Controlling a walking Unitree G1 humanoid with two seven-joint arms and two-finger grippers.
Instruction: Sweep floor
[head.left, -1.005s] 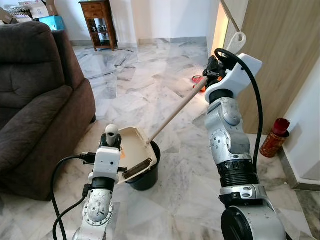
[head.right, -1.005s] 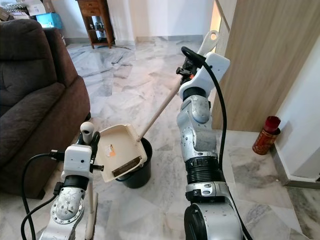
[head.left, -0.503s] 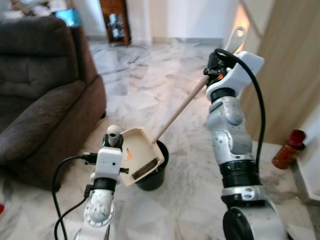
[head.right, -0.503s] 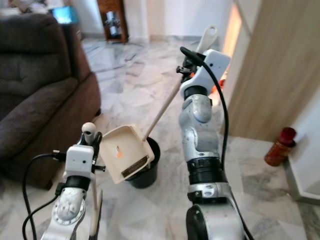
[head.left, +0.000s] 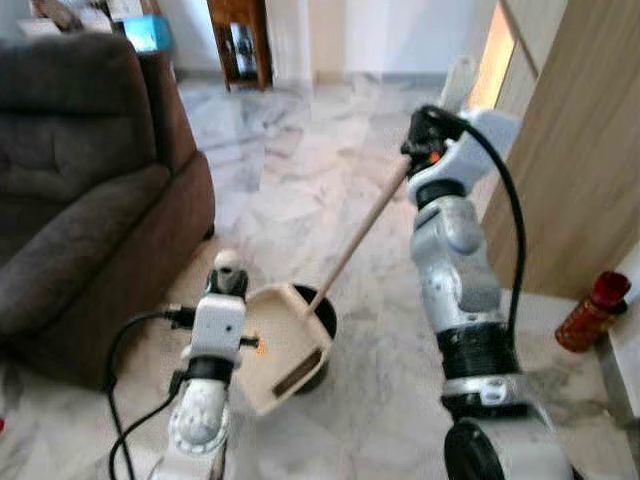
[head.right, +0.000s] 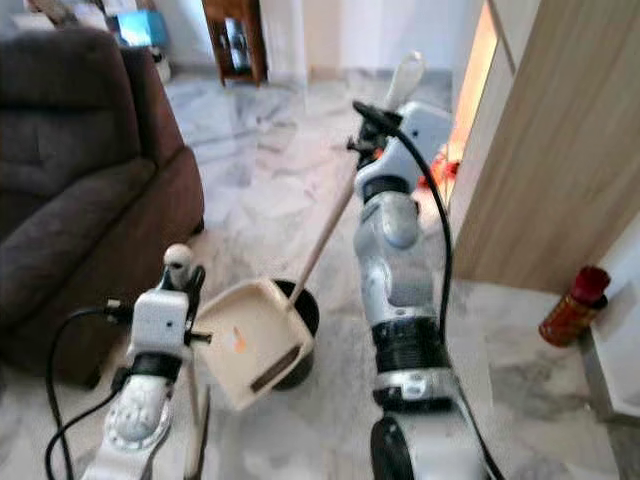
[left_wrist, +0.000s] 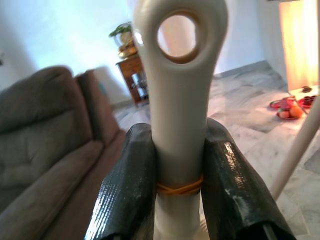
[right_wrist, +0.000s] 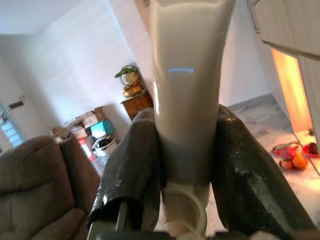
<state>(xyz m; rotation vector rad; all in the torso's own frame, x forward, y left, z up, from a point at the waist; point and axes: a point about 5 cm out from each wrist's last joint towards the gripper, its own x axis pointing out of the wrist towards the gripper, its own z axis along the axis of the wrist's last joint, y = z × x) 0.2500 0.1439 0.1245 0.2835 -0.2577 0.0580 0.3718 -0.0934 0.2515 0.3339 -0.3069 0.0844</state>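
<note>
A cream dustpan (head.left: 283, 346) tilts over a black bin (head.left: 318, 345) at lower centre, its handle (left_wrist: 179, 95) clamped by the right gripper. The right gripper (right_wrist: 186, 165), upper right, grips the dustpan handle (head.left: 357, 236) slanting down to the pan. Brown sofa (head.left: 80, 180) at left.

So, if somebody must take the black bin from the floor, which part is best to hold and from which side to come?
Probably the rim of the black bin on its right side, coming from above. The dustpan held by the right gripper covers its left side, and the dustpan's handle in the right gripper slants over the opening, so only that edge stays free.
</note>
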